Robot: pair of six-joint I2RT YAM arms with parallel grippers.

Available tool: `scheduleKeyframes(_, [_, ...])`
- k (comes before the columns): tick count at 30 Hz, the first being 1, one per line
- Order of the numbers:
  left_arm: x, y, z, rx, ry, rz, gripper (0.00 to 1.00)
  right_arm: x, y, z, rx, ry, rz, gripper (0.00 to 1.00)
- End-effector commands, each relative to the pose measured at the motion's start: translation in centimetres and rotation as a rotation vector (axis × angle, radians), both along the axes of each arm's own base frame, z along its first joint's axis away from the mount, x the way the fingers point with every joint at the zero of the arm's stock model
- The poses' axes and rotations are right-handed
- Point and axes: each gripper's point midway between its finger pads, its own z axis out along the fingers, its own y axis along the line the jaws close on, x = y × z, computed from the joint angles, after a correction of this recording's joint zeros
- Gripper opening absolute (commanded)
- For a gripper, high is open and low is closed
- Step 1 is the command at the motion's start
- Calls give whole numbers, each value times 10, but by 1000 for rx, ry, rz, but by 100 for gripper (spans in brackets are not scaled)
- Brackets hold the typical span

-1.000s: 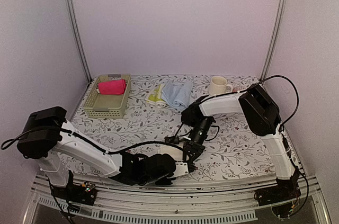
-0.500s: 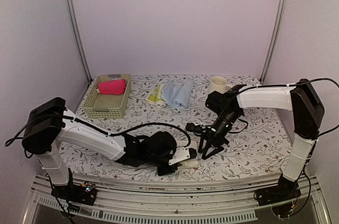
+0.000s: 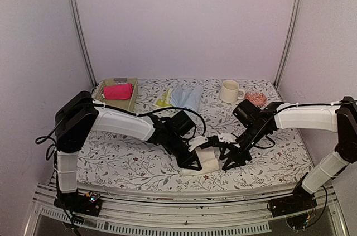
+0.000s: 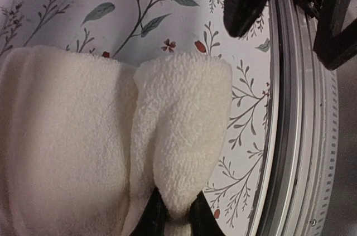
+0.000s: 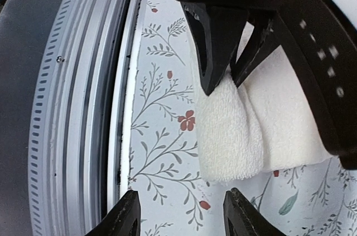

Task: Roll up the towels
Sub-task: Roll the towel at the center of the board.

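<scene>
Cream-white towel (image 3: 205, 160): lying folded by the near edge, centre. Clenching one fold, seen clearly from both wrists: left gripper (image 4: 170, 216). Hanging released just right, grasping nothing: right gripper (image 5: 184, 216). Sitting farther back: pink towel (image 3: 118, 91) in basket (image 3: 133, 95), blue towel (image 3: 187, 97) partly hiding yellow-green towel (image 3: 163, 100).

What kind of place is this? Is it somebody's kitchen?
Probably not. It looks like a robot practice booth. Two robot arms stand at the edge of a flowery table with a cream towel on it, and plain walls with metal posts box it in.
</scene>
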Motion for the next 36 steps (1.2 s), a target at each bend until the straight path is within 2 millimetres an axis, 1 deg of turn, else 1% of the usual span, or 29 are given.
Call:
scheduleKeyframes(1, [-11,12,-14,71,309,60,6,15,9,5,14,-222,15,54])
scheduleKeyframes(5, [-6,4,-11,47,406,84,6,11,23,4,4,-369,51,54])
scheduleKeyframes(8, [-3,-1,-7,24,458,85,6,17,33,0,-7,-464,56,55])
scheduleKeyframes(12, [4,0,-6,4,525,96,6,20,39,-17,-43,-523,81,55])
scheduleKeyframes(15, [10,5,-6,-8,562,108,5,22,39,-37,-75,-530,115,54])
scheduleKeyframes(18, [19,10,-4,-29,592,121,4,23,36,-56,-116,-525,146,49])
scheduleKeyframes(20, [24,11,-1,-52,618,127,4,22,35,-65,-129,-521,168,45])
scheduleKeyframes(22, [29,12,3,-79,645,134,4,19,34,-73,-141,-505,186,35])
scheduleKeyframes(23, [31,12,6,-93,645,136,8,19,34,-74,-146,-495,192,29])
scheduleKeyframes(25, [36,15,11,-101,599,147,22,12,33,-74,-158,-453,208,21])
scheduleKeyframes(26, [39,17,15,-103,555,153,28,8,33,-71,-156,-424,216,20])
scheduleKeyframes(27, [41,20,20,-107,509,159,32,2,33,-68,-151,-385,224,16])
scheduleKeyframes(29, [47,29,29,-106,408,195,43,-10,33,-59,-137,-284,232,14])
scheduleKeyframes(30, [49,35,34,-107,357,216,45,-15,34,-55,-128,-228,228,14])
scheduleKeyframes(32, [54,44,55,-151,243,260,45,-21,33,-46,-116,-117,209,13])
scheduleKeyframes(33, [53,48,65,-176,183,281,45,-21,33,-44,-117,-67,197,13])
scheduleKeyframes(36, [48,65,83,-217,-37,351,47,-17,34,-36,-113,73,154,13])
